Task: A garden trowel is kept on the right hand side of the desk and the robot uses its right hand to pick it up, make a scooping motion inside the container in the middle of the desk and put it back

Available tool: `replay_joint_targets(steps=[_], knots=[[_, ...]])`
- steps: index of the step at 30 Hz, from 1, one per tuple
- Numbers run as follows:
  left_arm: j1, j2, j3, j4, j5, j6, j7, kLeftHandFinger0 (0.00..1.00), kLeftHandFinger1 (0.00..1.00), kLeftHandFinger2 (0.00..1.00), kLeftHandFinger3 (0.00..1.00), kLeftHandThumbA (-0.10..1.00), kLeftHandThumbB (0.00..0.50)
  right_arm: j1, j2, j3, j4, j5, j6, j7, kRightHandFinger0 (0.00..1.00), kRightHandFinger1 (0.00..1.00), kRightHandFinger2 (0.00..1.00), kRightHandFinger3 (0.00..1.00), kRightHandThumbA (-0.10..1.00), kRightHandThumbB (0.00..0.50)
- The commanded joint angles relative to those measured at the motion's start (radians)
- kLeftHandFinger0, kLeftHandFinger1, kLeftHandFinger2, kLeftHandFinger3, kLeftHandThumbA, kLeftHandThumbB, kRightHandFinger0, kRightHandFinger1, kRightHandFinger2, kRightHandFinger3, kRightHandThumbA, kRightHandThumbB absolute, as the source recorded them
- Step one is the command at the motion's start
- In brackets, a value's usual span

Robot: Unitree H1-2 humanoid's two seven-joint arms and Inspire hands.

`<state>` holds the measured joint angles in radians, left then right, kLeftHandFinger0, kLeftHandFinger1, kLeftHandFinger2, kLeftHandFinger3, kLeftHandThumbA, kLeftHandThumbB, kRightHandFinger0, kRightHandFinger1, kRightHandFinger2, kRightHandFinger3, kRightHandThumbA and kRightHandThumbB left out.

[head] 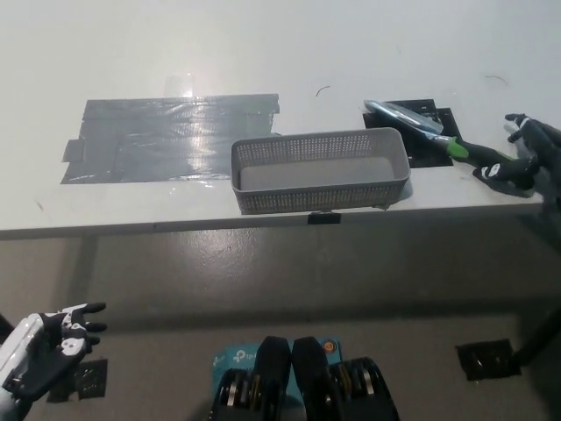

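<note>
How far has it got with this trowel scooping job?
Barely begun. Nothing is finished: the trowel lies on the desk, right of the grey basket. In hand: the black right hand is at the trowel's handle end, grip unclear. Left to do: lift, scoop in the basket, put it back. The white left hand rests open, low left.

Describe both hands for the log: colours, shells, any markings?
Left hand: white shell over the back, black fingers with small white marks. Right hand: black all over, with a few small white marks. Finer detail is too small to tell.
</note>
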<state>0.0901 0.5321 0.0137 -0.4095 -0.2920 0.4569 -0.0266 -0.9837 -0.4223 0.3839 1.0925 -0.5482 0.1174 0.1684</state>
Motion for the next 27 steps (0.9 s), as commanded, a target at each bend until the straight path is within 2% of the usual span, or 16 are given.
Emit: replay_joint_targets(steps=[1,2,3,4,5,6,7,9,11,13,14,16,18,23,26,27], knots=[[-0.009,0.052,-0.005,-0.022,0.009,0.013,0.01,0.76,0.73,0.82,1.0,0.21,0.0,0.012,0.036,0.11,0.03,-0.066,-0.063,0.11,0.0,0.01,0.15,0.81,-0.1,0.0],[-0.01,0.056,-0.008,-0.025,0.012,0.013,0.004,0.75,0.72,0.81,1.0,0.22,0.0,0.004,0.039,0.163,0.037,-0.107,-0.057,0.119,0.01,0.06,0.22,0.72,-0.1,0.012],[-0.011,0.06,-0.012,-0.026,0.013,0.013,0.004,0.75,0.72,0.81,1.0,0.23,0.0,0.004,0.036,0.2,0.024,-0.134,-0.047,0.122,0.05,0.16,0.31,0.74,-0.1,0.001],[-0.011,0.061,-0.013,-0.026,0.012,0.013,0.005,0.75,0.72,0.81,1.0,0.23,0.0,0.003,0.034,0.214,0.023,-0.128,-0.045,0.12,0.05,0.16,0.31,0.74,-0.1,0.0],[-0.01,0.064,-0.014,-0.027,0.007,0.013,-0.001,0.77,0.73,0.82,1.0,0.25,0.0,-0.001,0.03,0.247,0.022,-0.147,-0.044,0.133,0.17,0.26,0.45,0.74,-0.1,0.122],[-0.01,0.067,-0.017,-0.027,0.003,0.013,0.0,0.77,0.73,0.82,1.0,0.25,0.0,-0.002,0.027,0.268,0.025,-0.155,-0.056,0.129,0.14,0.24,0.42,0.65,-0.1,0.137],[-0.02,0.08,-0.024,-0.032,0.004,0.013,0.001,0.77,0.74,0.82,1.0,0.25,0.0,0.0,0.015,0.295,0.031,-0.169,-0.085,0.12,0.11,0.16,0.28,0.42,-0.1,0.315],[-0.025,0.085,-0.03,-0.034,0.008,0.013,-0.008,0.76,0.74,0.83,1.0,0.23,0.0,0.001,0.001,0.346,0.031,-0.197,-0.115,0.115,0.2,0.23,0.3,0.32,-0.1,0.38],[-0.034,0.093,-0.036,-0.036,0.008,0.013,-0.009,0.77,0.75,0.84,1.0,0.24,0.0,-0.002,-0.004,0.372,0.034,-0.206,-0.123,0.101,0.28,0.31,0.36,0.33,-0.1,0.393],[-0.044,0.1,-0.044,-0.03,0.007,0.013,-0.021,0.76,0.75,0.84,1.0,0.26,0.0,0.011,-0.011,0.414,0.014,-0.234,-0.113,0.116,0.1,0.15,0.23,0.45,-0.1,0.361],[-0.046,0.103,-0.046,-0.031,0.005,0.013,-0.022,0.76,0.75,0.84,1.0,0.26,0.0,0.014,-0.011,0.422,0.018,-0.234,-0.119,0.109,0.07,0.13,0.2,0.43,-0.1,0.358],[-0.056,0.115,-0.056,-0.032,0.005,0.013,-0.021,0.75,0.75,0.84,1.0,0.26,0.0,0.025,-0.016,0.434,0.004,-0.237,-0.123,0.1,0.06,0.12,0.21,0.42,-0.1,0.351],[-0.059,0.127,-0.066,-0.036,-0.004,0.013,-0.016,0.74,0.74,0.82,1.0,0.26,0.0,0.046,-0.022,0.434,-0.027,-0.229,-0.123,0.113,0.13,0.2,0.27,0.38,-0.1,0.349],[-0.069,0.142,-0.085,-0.037,-0.015,0.013,-0.011,0.73,0.74,0.8,1.0,0.22,0.0,0.075,-0.01,0.428,-0.049,-0.232,-0.112,0.091,0.04,0.13,0.19,0.41,-0.09,0.331],[-0.08,0.147,-0.094,-0.038,-0.01,0.013,-0.014,0.73,0.75,0.81,1.0,0.25,0.0,0.077,0.001,0.418,-0.042,-0.227,-0.118,0.085,0.07,0.22,0.23,0.45,-0.08,0.324],[-0.083,0.148,-0.096,-0.038,-0.015,0.013,-0.008,0.72,0.74,0.8,1.0,0.27,0.0,0.078,0.007,0.417,-0.035,-0.228,-0.116,0.078,0.17,0.32,0.31,0.46,-0.06,0.308]])
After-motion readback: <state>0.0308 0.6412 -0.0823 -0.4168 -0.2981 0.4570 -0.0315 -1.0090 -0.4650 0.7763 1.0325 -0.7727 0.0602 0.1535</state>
